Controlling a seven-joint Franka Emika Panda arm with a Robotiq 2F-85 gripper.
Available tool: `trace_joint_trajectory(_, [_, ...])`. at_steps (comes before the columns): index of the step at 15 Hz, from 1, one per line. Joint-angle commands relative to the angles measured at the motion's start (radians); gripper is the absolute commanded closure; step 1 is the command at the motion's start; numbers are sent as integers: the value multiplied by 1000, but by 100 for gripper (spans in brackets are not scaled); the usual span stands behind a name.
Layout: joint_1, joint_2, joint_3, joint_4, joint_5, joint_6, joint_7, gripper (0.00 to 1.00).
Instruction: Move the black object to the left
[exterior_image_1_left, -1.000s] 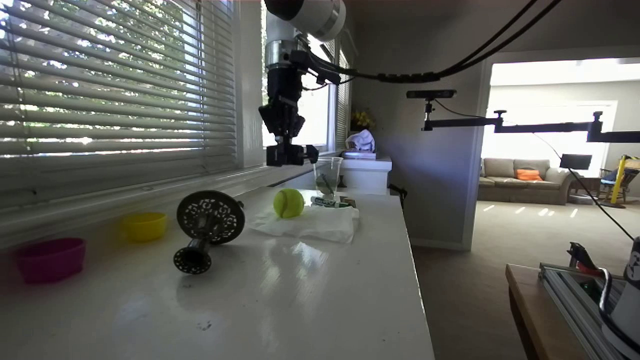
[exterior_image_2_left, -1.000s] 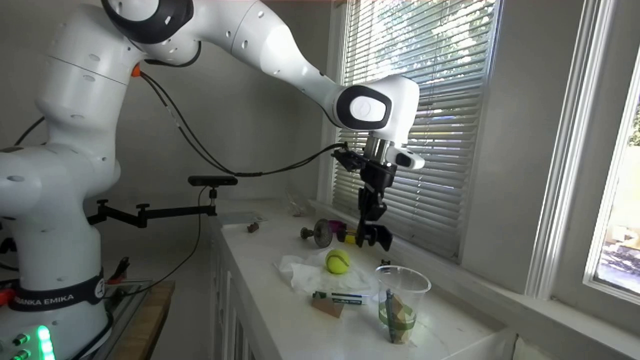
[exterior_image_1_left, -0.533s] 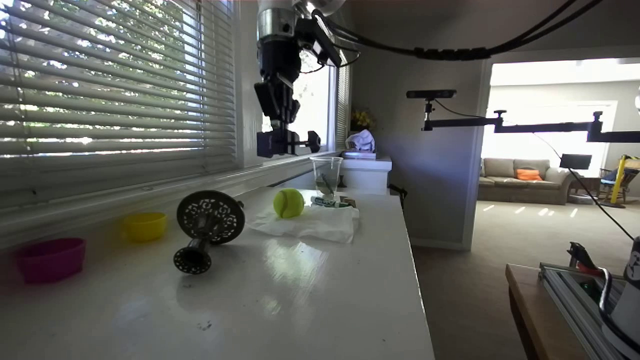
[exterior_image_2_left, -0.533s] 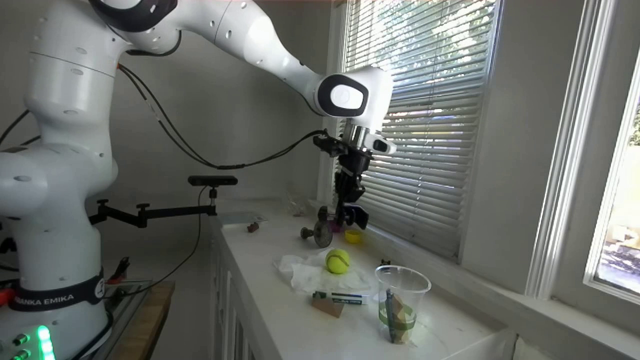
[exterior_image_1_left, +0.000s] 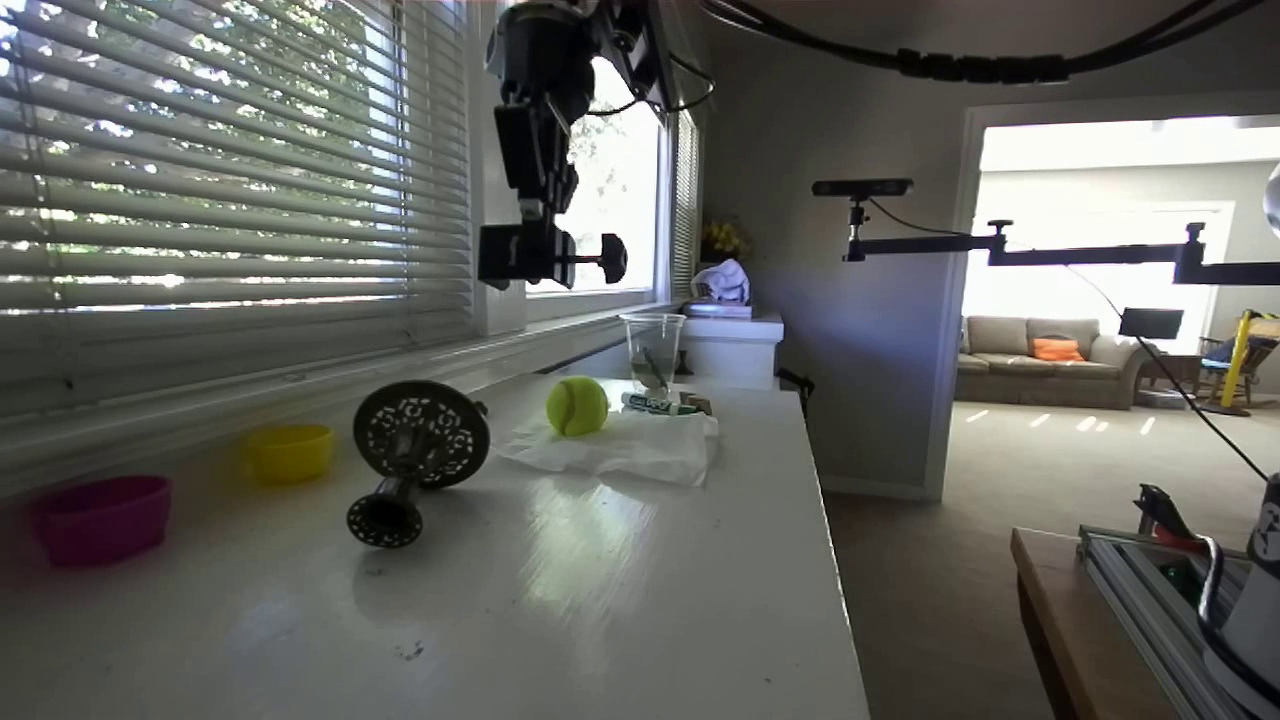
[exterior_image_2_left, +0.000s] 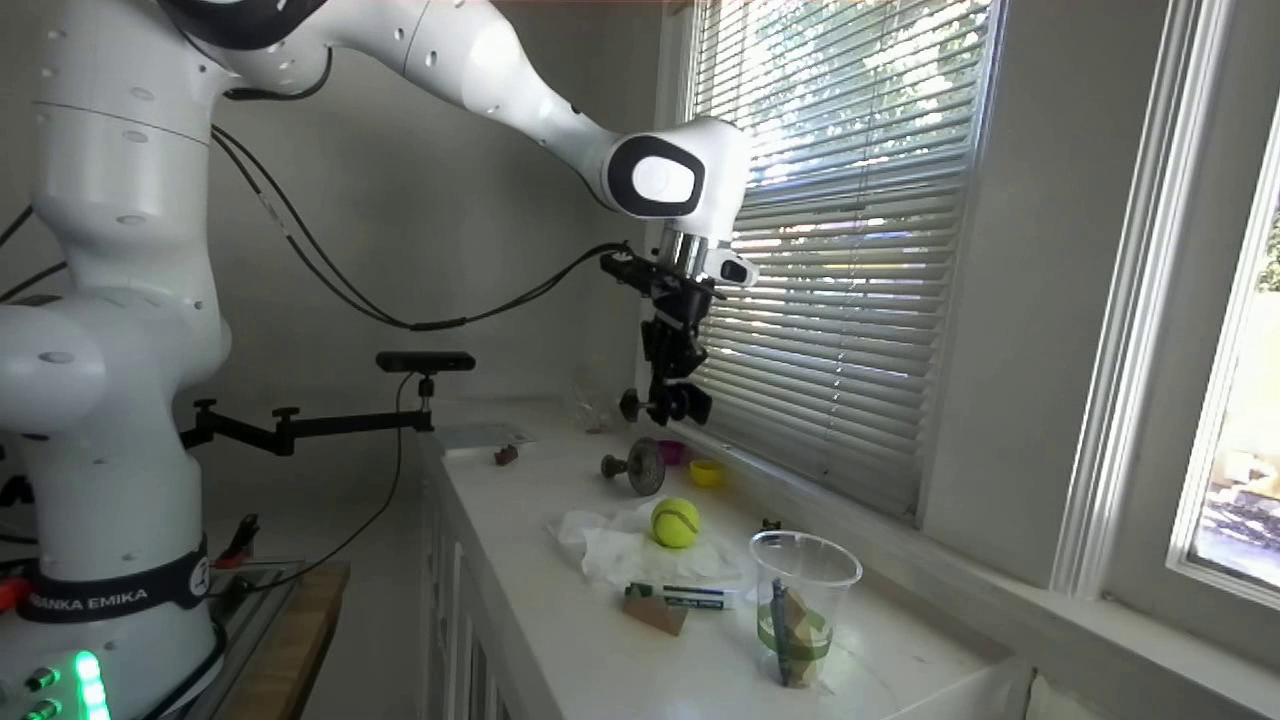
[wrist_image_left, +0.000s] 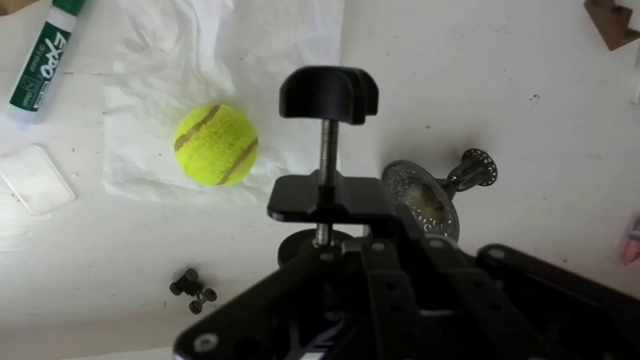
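Note:
The black object (exterior_image_1_left: 512, 254) is a dark clamp with a flat block, a threaded rod and a knob at one end. In an exterior view it hangs high above the white counter, and it shows as well (exterior_image_2_left: 688, 402) in an exterior view, above the metal candle holder. My gripper (exterior_image_1_left: 543, 205) points down with its fingers closed around the clamp's body. In the wrist view the clamp's plate (wrist_image_left: 297, 197) and rod stick out above the gripper (wrist_image_left: 406, 241). The fingertips' contact faces are dark and partly hidden there.
The candle holder (exterior_image_1_left: 420, 440) lies on the counter near a yellow bowl (exterior_image_1_left: 290, 453) and a magenta bowl (exterior_image_1_left: 103, 520). A tennis ball (exterior_image_2_left: 675, 523) sits on white paper. A marker (exterior_image_2_left: 697, 598), clear cup (exterior_image_2_left: 806, 610) and toy car (wrist_image_left: 192, 290) lie farther along. Window blinds rise beside the counter.
My gripper has carried the clamp away from the cup, past the tennis ball, toward the candle holder and bowls. It appears higher in both exterior views. The counter objects have not moved.

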Motion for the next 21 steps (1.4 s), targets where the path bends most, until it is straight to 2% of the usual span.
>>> trace_joint_trajectory(1, [8,5,-9,2,0,-3,0,92])
trace_joint_trajectory(2, [7,8,-9,2,0,-3,0,92])
trace_joint_trajectory(3, [7,10,-9,2,0,-3,0,98])
trace_joint_trajectory(8, [17,37,4,35,30,-12,-36,98])
trace_joint_trajectory(15, [115,45,99,158,28,-111,-58,98])
trace_joint_trajectory(18, [155,74,138,225,17,-159,-127,98])
trace_joint_trajectory(21, [154,107,140,257,3,-202,-274,98])
